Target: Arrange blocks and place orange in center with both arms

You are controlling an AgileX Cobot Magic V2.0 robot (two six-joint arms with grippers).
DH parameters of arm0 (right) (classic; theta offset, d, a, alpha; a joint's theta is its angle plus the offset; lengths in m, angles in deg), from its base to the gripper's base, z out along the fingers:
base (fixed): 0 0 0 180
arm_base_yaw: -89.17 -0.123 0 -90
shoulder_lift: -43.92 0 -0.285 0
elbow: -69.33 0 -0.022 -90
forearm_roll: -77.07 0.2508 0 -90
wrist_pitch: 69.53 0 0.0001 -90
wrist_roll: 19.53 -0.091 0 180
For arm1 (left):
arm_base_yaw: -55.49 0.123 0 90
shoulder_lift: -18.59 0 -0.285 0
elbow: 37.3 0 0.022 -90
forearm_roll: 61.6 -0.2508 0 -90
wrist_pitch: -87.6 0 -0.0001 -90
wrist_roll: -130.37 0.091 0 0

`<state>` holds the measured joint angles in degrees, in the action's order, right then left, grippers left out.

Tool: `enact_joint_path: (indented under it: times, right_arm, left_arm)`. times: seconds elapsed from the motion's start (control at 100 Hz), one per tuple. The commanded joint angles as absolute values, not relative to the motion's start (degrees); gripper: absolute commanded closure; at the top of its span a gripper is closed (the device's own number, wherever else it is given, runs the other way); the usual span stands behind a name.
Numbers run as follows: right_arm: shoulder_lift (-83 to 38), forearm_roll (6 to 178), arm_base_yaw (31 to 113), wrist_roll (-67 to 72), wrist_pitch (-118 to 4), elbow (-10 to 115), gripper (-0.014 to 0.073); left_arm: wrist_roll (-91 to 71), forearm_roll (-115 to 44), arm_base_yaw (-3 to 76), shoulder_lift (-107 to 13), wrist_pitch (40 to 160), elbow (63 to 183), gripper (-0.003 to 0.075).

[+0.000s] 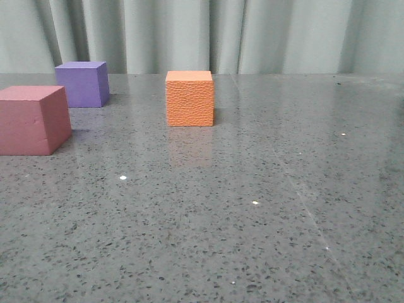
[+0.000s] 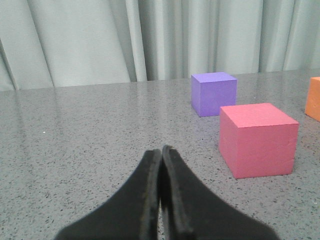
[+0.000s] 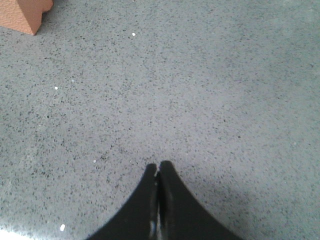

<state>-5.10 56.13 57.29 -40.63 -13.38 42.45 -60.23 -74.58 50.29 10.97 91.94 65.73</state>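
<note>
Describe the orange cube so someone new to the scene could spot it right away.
Start at the grey speckled table in front of the pale curtain. The orange cube stands alone near the middle, toward the back, well right of the purple cube and the pink-red cube at the left edge. It is the only one with a pebbled surface.

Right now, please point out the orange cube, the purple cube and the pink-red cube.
orange cube (image 1: 189, 102), front view, front face.
purple cube (image 1: 81, 87), front view, front face.
pink-red cube (image 2: 261, 150), left wrist view, front face.
</note>
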Motion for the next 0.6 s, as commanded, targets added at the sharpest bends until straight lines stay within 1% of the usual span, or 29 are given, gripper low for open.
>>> enact_joint_path:
  times: [0.0,0.19,0.59]
  right_arm:
    - [-1.4,54.3,57.7,-40.8,-15.2,42.6,0.0658]
    - [3.1,54.3,57.7,-40.8,-11.3,42.4,0.0661]
    - [3.2,53.8,57.7,-40.8,-12.1,42.1,0.0661]
  left_arm:
    - [-60.3,-74.6,50.4,12.9,87.0,62.7,0.0739]
    - [-60.3,-74.6,50.4,12.9,87.0,62.7,0.0739]
    - [-60.3,-74.6,50.4,12.9,87.0,62.7,0.0739]
